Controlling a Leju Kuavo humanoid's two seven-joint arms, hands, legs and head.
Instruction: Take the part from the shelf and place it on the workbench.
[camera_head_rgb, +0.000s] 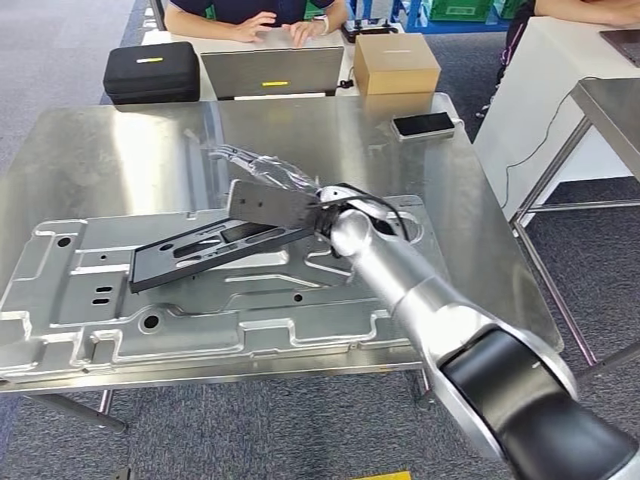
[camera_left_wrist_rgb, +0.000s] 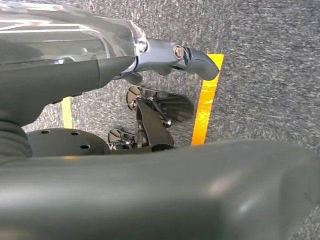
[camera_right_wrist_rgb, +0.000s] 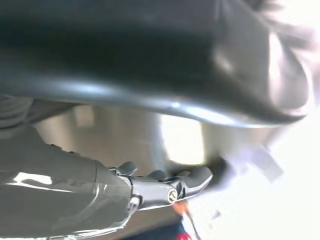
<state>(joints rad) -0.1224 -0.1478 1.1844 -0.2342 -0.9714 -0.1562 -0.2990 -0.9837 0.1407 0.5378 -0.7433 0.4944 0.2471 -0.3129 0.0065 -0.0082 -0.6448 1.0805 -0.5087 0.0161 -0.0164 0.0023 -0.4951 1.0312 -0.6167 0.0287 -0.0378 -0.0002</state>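
Out to the right hand's (camera_head_rgb: 321, 205) left, the dark part (camera_head_rgb: 219, 240) was level over the workbench's (camera_head_rgb: 113, 150) pressed panel (camera_head_rgb: 226, 320). The hand was empty over its near end. It looked stiff, flat and fairly heavy; an end grip invites sag.

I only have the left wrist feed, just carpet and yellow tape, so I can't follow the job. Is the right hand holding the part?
Observer: No, the right hand has let go of the dark flat part.
Operator: Is it over the workbench yet?
Observer: Yes, it is over the stamped metal panel that lies on the workbench.
Operator: Level or tilted?
Observer: Level. I can't tell whether the end away from the hand touches the panel.
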